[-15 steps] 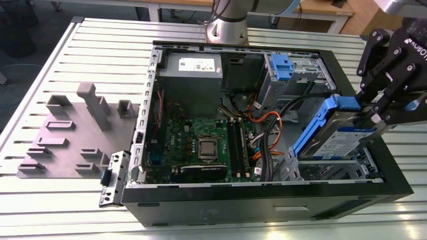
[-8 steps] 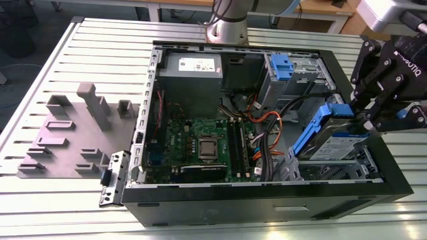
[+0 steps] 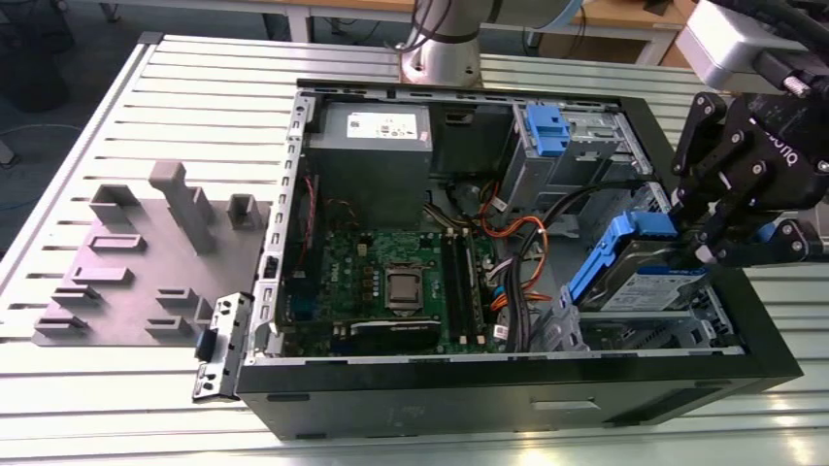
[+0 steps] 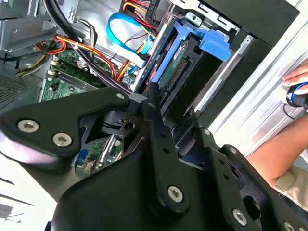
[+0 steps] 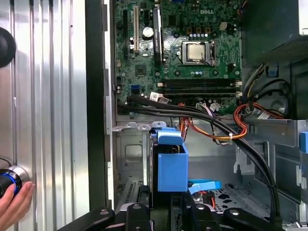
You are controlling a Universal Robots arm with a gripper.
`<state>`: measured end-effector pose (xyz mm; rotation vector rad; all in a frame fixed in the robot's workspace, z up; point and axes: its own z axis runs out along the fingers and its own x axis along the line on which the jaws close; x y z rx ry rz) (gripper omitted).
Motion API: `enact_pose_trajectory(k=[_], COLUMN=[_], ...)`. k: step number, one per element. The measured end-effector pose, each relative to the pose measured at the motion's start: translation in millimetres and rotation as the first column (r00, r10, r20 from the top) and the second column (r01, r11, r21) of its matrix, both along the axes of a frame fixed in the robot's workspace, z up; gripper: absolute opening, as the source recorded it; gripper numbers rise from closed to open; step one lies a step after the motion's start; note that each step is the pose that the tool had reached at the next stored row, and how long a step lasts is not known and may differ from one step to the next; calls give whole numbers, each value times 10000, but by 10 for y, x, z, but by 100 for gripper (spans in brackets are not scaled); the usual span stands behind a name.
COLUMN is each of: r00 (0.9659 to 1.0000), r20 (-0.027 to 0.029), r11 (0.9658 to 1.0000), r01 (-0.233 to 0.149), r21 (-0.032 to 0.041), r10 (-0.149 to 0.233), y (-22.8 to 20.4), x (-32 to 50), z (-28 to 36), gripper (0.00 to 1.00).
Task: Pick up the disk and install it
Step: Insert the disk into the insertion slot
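- One open computer case (image 3: 518,393) lies on its side on a slatted metal table (image 3: 116,403).
- One disk (image 3: 644,286) is in view. It stands tilted on edge in the drive bay, at the case's corner on the exterior view's right, near the front wall. Its labelled face shows in the exterior view.
- There are two blue plastic carriers. One is fitted around the disk, and its blue end (image 5: 171,166) shows in the first wrist view. The other blue carrier (image 3: 546,131) sits in the bay at the far side of the case, well apart from the disk.
- One gripper (image 3: 704,245) hangs over the end of the disk that sticks up out of the bay.
- Its two fingers (image 4: 155,110) are drawn in close, one on each side of the disk and its carrier, and clamp the raised end between them.
- One power supply (image 3: 373,146) sits in the far corner of the case.
- One circuit board (image 3: 388,282) covers the case floor.
- One bundle of orange wires (image 3: 518,233) runs between the circuit board and the bays. One flat blue cable (image 4: 118,29) loops near the disk.
- One grey plate (image 3: 116,291) with several upright blocks lies on the table beside the case, on the exterior view's left.
- One person's hand (image 5: 14,204) rests on the table outside the case wall, touching a blue-ringed knob (image 5: 7,180).
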<state>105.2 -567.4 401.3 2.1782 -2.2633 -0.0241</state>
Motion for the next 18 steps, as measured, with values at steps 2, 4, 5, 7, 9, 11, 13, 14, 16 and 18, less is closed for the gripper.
enact_pose_trajectory(k=[2,4,5,7,9,11,13,14,16,18], r00=[10000,10000,10000,10000,10000,10000,10000,10000,10000,10000], r20=[0,0,0,0,1,0,0,0,0,1], r11=[10000,10000,10000,10000,10000,10000,10000,10000,10000,10000], r01=[0,0,0,0,0,0,0,0,0,0], r21=[-2,1,0,0,2,4,1,0,0,-1], r10=[0,0,0,0,0,0,0,0,0,0], y=[0,0,0,0,0,0,0,0,0,0], x=[0,0,0,0,0,0,0,0,0,0], z=[0,-2,-2,-2,-6,-22,-42,-52,-70,-70], gripper=[35,35,35,35,35,35,35,35,35,35])
